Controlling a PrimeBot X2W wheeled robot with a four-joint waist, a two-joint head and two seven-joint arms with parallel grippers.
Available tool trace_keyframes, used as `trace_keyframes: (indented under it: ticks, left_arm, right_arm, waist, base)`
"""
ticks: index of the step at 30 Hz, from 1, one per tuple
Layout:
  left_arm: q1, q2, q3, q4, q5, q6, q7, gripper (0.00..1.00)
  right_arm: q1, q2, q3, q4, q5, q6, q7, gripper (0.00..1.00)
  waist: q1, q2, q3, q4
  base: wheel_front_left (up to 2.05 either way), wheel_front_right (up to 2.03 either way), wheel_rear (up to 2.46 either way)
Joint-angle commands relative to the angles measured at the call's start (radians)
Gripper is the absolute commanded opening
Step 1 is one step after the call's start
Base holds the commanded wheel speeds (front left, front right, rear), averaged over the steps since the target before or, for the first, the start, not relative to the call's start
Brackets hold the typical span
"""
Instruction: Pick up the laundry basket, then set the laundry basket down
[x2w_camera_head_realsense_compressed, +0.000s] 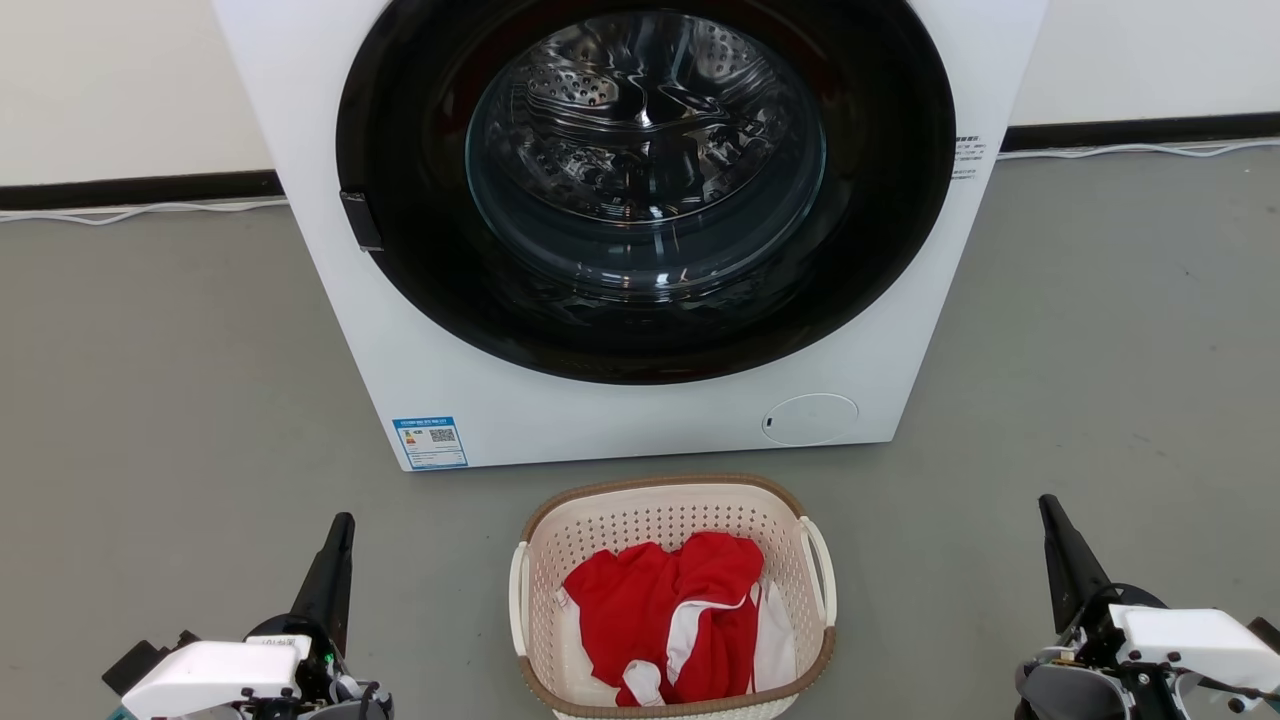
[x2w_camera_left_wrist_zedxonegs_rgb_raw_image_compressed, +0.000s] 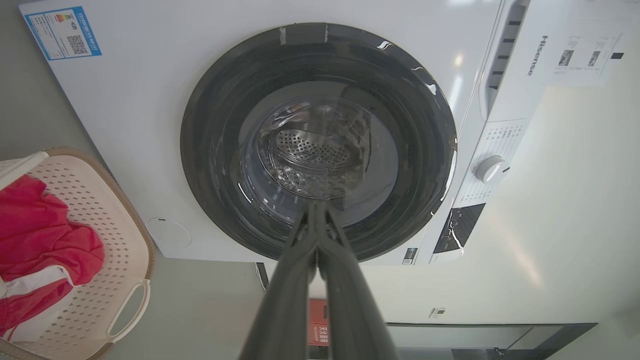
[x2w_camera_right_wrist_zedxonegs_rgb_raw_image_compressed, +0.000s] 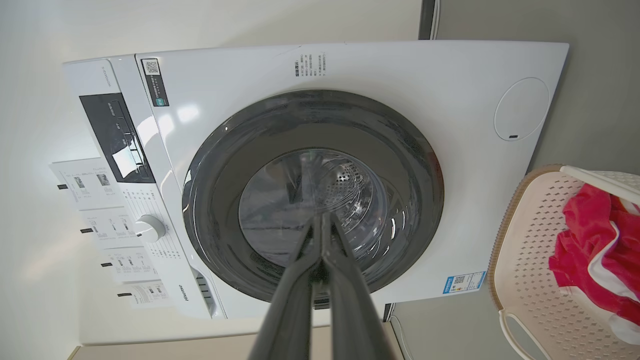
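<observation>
The laundry basket (x2w_camera_head_realsense_compressed: 650, 525) sits on the floor (x2w_camera_head_realsense_compressed: 150, 380) before the washing machine (x2w_camera_head_realsense_compressed: 600, 420); left end effector (x2w_camera_head_realsense_compressed: 340, 530) and right end effector (x2w_camera_head_realsense_compressed: 1050, 510) flank it, both closed and empty.

One washing machine (x2w_camera_head_realsense_compressed: 450, 400), one laundry basket (x2w_camera_head_realsense_compressed: 650, 483), two claws (x2w_camera_head_realsense_compressed: 340, 530) (x2w_camera_head_realsense_compressed: 1050, 515).

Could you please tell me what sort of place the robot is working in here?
Probably a laundry area, perhaps a test room: a front-loading washing machine stands on a grey floor by a plain wall, and a laundry basket of red and white clothes sits in front of it.
</observation>
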Motion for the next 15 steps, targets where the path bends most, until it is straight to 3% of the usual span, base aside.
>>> trace_keyframes:
  ticks: [1,15]
  left_arm:
    - [-0.054,0.011,0.030,-0.028,-0.005,-0.007,0.006,0.00]
    - [-0.054,0.011,0.030,-0.028,-0.005,-0.007,0.006,0.00]
  right_arm:
    - [-0.041,-0.004,0.019,-0.030,0.007,0.007,0.007,0.00]
    - [-0.041,-0.004,0.019,-0.030,0.007,0.007,0.007,0.00]
  waist:
    - [0.0000,0.0000,0.000,0.000]
    - [0.0000,0.0000,0.000,0.000]
  base:
    - [0.00,0.00,0.00]
    - [0.00,0.00,0.00]
